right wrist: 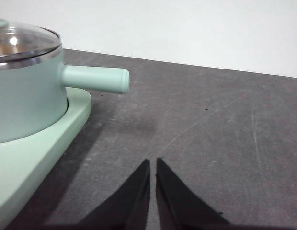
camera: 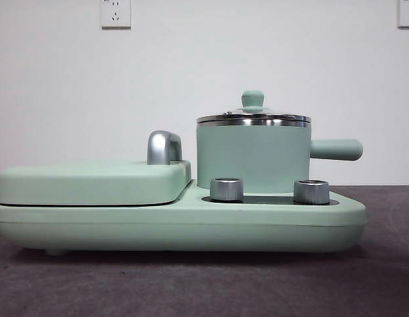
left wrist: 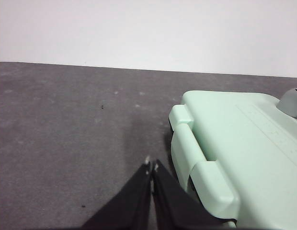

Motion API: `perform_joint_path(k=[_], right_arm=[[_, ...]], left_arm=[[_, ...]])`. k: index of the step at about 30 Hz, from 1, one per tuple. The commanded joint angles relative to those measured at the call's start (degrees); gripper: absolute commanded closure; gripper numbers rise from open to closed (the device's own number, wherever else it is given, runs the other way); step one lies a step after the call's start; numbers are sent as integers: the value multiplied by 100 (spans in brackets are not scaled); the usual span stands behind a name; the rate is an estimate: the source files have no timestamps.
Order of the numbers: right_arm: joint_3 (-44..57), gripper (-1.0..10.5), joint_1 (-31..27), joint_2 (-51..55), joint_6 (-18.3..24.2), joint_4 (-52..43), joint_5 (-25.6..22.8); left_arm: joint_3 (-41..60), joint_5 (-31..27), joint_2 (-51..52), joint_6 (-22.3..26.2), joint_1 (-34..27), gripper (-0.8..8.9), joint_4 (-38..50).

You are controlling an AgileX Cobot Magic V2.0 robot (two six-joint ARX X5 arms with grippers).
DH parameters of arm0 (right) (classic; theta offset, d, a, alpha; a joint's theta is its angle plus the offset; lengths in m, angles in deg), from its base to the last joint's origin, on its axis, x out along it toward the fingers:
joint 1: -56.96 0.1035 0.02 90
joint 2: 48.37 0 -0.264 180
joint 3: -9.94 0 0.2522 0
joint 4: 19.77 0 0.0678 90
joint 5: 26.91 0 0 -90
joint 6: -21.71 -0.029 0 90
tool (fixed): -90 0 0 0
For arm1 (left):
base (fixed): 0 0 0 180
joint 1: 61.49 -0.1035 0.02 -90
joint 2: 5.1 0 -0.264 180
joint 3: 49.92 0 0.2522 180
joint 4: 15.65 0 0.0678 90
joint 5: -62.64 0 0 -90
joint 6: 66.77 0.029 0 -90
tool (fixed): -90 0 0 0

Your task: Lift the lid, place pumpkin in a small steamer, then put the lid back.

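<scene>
The small steamer (camera: 252, 158) is a mint-green pot with a straight side handle (camera: 335, 149). It stands on the right of a mint-green cooker base (camera: 178, 228). The glass lid (camera: 253, 117) with its mint knob (camera: 252, 100) sits on the pot. The pot (right wrist: 24, 96) and lid (right wrist: 21, 42) also show in the right wrist view. No pumpkin is in view. My left gripper (left wrist: 151, 166) is shut and empty over the grey table beside the base's left end. My right gripper (right wrist: 153, 163) is shut and empty over the table, to the right of the pot handle (right wrist: 96, 79).
A large flat mint-green cover (camera: 92, 181) with a chrome handle (camera: 163, 146) lies on the left half of the base; it also shows in the left wrist view (left wrist: 244, 153). Two steel dials (camera: 226, 189) (camera: 311, 191) stand at the base's front. A white wall is behind.
</scene>
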Motion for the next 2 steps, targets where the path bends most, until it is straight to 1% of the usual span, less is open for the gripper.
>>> perform_joint_path(k=[1, 2], right_arm=[[24, 926, -7, 9, -68, -76, 7], [24, 926, -7, 9, -68, -76, 7]], left_arm=[[111, -26, 7, 55, -11, 807, 72], [111, -26, 7, 55, -11, 807, 72]])
